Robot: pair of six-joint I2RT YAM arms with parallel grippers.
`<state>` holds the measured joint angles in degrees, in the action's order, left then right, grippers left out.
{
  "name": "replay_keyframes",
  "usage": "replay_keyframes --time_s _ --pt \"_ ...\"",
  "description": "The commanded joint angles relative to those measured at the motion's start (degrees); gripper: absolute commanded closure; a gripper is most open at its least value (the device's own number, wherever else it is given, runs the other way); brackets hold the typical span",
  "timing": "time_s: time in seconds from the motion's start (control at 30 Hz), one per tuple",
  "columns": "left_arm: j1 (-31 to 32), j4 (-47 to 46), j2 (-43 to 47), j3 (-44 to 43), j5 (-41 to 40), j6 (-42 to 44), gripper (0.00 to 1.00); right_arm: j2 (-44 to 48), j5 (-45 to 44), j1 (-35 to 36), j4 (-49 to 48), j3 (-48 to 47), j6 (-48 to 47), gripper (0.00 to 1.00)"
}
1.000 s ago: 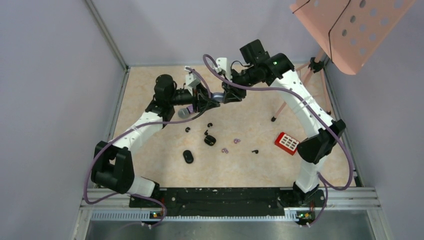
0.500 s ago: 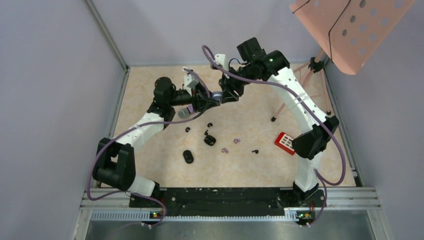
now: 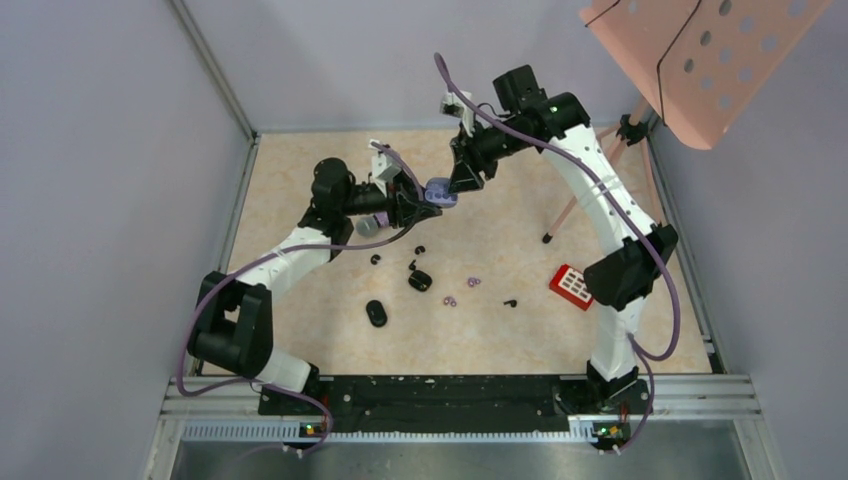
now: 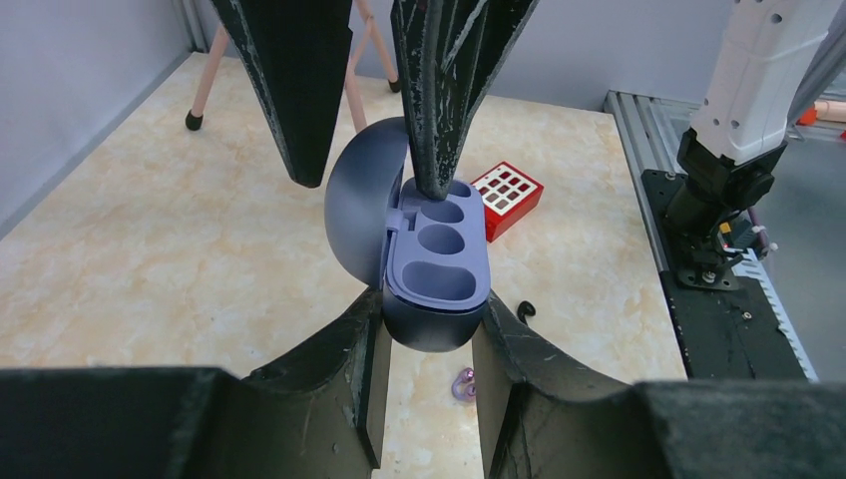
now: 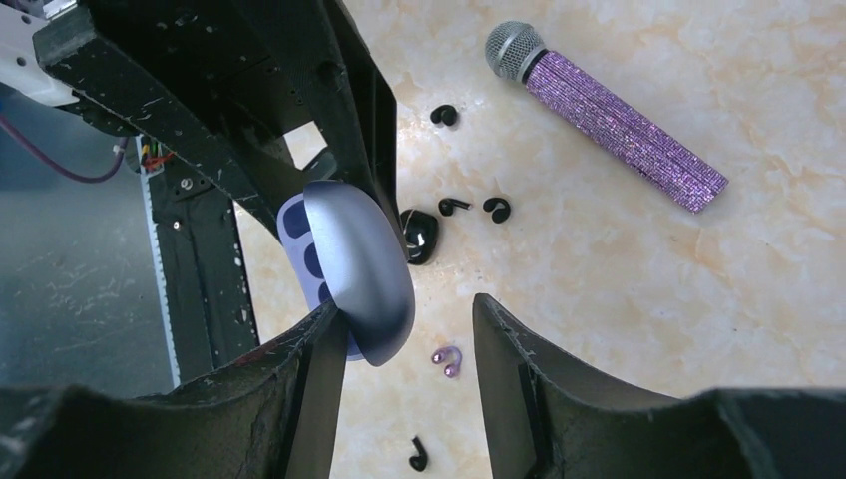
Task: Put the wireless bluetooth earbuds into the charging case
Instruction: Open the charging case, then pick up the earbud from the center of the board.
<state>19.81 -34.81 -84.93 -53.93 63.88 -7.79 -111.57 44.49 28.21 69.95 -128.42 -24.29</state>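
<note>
My left gripper (image 4: 429, 329) is shut on a lilac charging case (image 4: 434, 264), held above the table with its lid swung open; both sockets look empty. The case (image 3: 440, 190) sits between the two arms. My right gripper (image 3: 465, 172) hovers just beyond it, open and holding nothing; one of its fingers (image 4: 449, 90) points down at the case's hinge end. From the right wrist, the lid (image 5: 364, 269) lies against the right gripper's (image 5: 404, 309) left finger. A lilac earbud (image 5: 449, 361) and black earbuds (image 5: 454, 205) (image 5: 496, 208) lie on the table below.
A purple glitter microphone (image 5: 609, 115) lies under the left arm. Two black oval cases (image 3: 420, 280) (image 3: 376, 313), more lilac earbuds (image 3: 473, 282) and a black earbud (image 3: 510, 302) dot the table. A red box (image 3: 574, 285) sits right, by a pink stand's leg (image 3: 565, 215).
My right gripper has opened wider and turned a little, still close to the case. The left gripper still holds the case in nearly the same place.
</note>
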Motion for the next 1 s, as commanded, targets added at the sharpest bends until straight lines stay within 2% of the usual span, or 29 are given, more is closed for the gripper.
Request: replay_keyframes --time_s 0.0,0.2,0.37,0.5,0.6,0.77,0.97 --pt "0.7 -4.1 0.3 -0.3 2.8 0.7 1.0 -0.6 0.0 -1.2 -4.1 -2.8 2.6 0.51" --pt "0.6 -4.1 -0.6 -0.3 1.0 -0.5 1.0 0.0 2.1 -1.7 -4.1 -3.5 3.0 0.47" --pt "0.4 -5.8 -1.5 0.5 -2.0 -5.7 1.0 3.4 4.5 -2.0 -4.1 -3.8 3.5 0.4" --pt "-0.4 -6.1 -1.3 0.7 -3.7 -9.1 1.0 7.4 3.1 -2.2 -4.4 -1.9 2.9 0.39" --pt "-1.9 -5.7 -0.9 0.6 -4.5 -12.3 1.0 11.8 1.1 -2.4 -7.0 4.8 1.5 0.39" --pt "-5.6 -5.0 0.1 1.3 -6.0 -17.5 1.0 19.9 -4.0 -2.6 -17.3 23.9 -2.8 0.44" --pt "-9.1 -3.3 3.6 3.0 -7.5 -19.7 1.0 17.9 -6.9 -2.6 -21.6 38.8 -9.8 0.58"
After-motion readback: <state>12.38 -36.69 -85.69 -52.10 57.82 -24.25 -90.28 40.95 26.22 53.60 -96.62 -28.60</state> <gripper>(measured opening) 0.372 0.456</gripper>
